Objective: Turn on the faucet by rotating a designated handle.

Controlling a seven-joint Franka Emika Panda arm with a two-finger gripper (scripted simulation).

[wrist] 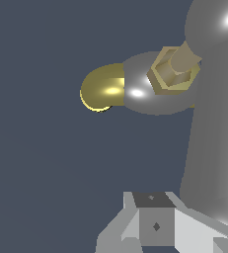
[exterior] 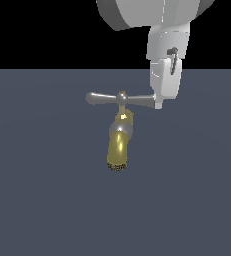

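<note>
The faucet (exterior: 119,145) stands mid-floor, its brass spout pointing nearest. Farther back, its handle (exterior: 107,98) spans crosswise; at that bar's end on the exterior view's right sits the gripper (exterior: 159,102), whose jaw opening I cannot tell.

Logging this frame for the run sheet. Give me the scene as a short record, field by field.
setting: bare dark grey floor, black background
faucet: small tap with brass spout pointing down, silver collar above it
handle: grey crossbar with rounded ends on a brass hub, lying level across the top
gripper: white gripper at the handle's end on the exterior view's right
contact: fingers overlap that end in the exterior view; touching or not cannot be told
finger state: cannot tell
</note>
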